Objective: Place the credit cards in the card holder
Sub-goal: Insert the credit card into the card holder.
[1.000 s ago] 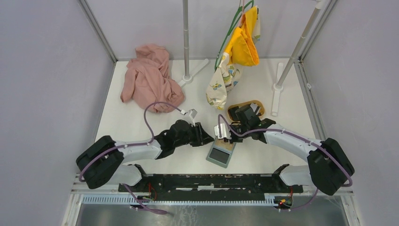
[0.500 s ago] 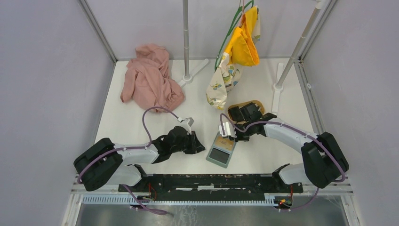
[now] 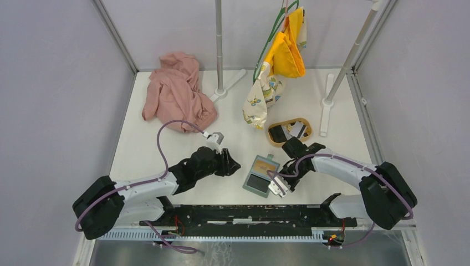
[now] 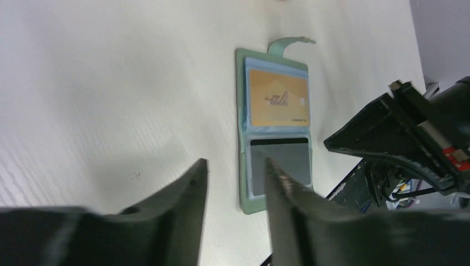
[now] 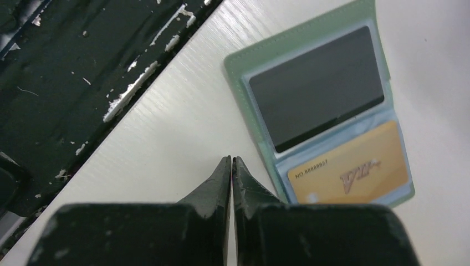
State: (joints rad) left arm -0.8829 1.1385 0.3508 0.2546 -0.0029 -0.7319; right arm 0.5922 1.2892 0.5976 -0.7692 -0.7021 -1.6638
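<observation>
While the right hand (image 5: 231, 160) sits pinched shut and empty, the card holder (image 3: 260, 175) lies open on the bench just left of its tips, long axis running near to far, tab end farthest. The left hand (image 4: 235, 164), narrowly parted and empty, stands slightly farther off. Loose credit cards (image 3: 298, 129) sit in the oval tray (image 3: 272, 133) beyond the right hand, which looks better placed to fetch them.

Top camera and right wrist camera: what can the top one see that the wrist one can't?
Only the top view shows the pink cloth, the tray with cards in it, and the left gripper. Only the right wrist view shows the lettering on the gold card and that the right gripper is pinched shut and empty. Both show the open wallet holding the gold card and a black card.
</observation>
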